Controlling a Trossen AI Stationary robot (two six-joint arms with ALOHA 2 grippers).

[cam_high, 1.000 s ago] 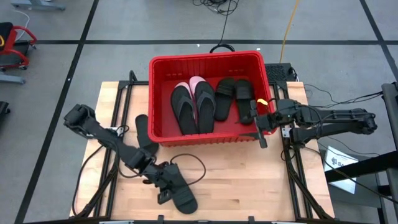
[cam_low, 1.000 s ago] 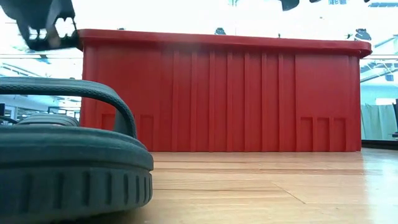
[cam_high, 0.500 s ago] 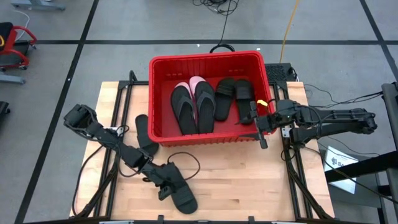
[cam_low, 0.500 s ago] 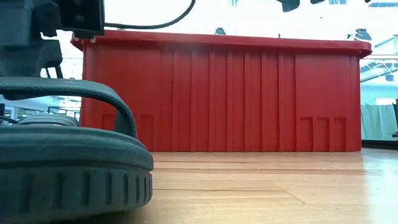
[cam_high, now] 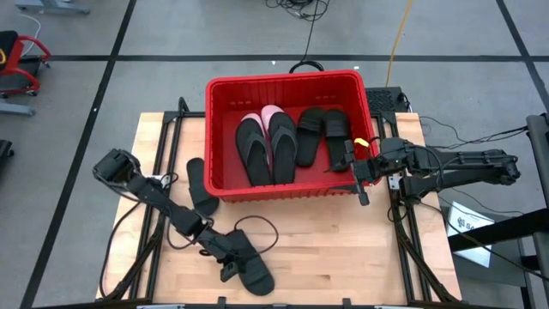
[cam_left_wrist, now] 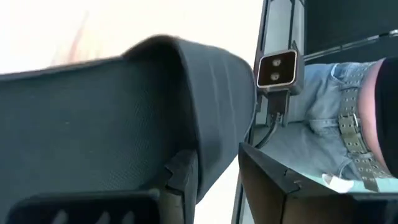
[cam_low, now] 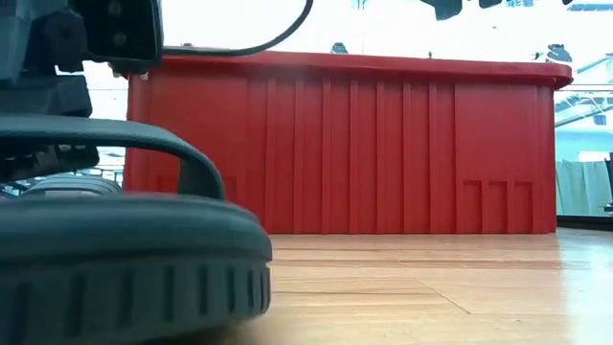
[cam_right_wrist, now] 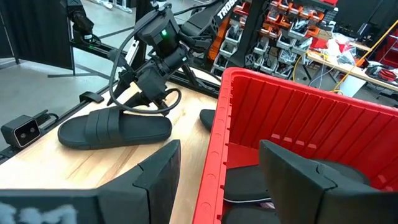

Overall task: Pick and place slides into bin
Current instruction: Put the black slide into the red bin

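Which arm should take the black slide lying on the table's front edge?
Left. The left gripper is already at the black slide, its strap between the fingers. The right gripper hangs open over the bin's right wall.
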